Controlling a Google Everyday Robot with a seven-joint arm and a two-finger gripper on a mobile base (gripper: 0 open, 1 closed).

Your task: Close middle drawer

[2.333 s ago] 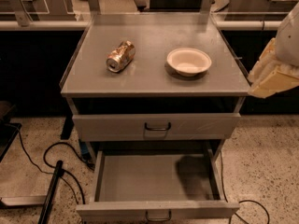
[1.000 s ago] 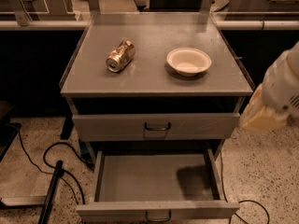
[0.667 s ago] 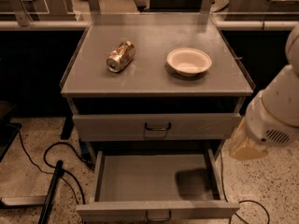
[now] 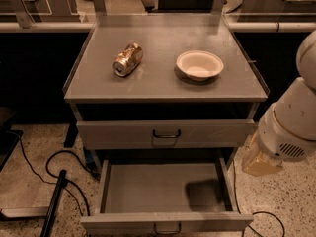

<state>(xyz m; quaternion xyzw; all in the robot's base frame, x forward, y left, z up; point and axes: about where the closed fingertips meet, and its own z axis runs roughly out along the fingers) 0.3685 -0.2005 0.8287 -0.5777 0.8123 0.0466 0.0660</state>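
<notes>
The middle drawer is a wide, shallow grey tray. It is pulled far out below the cabinet top, and its inside is bare. Its low front panel is at the bottom of the camera view, with a small dark loop handle at its centre. My white arm comes down on the right. Its gripper end hangs over the floor just right of the open drawer's right side, apart from it.
The upper drawer front with a similar handle is shut above the open one. On the cabinet top lie a crushed can and a white bowl. Cables run on the speckled floor at left, and a black pole leans there.
My arm has come down and leftward from beside the cabinet top to beside the open drawer's right side. The drawer, can and bowl have not moved.
</notes>
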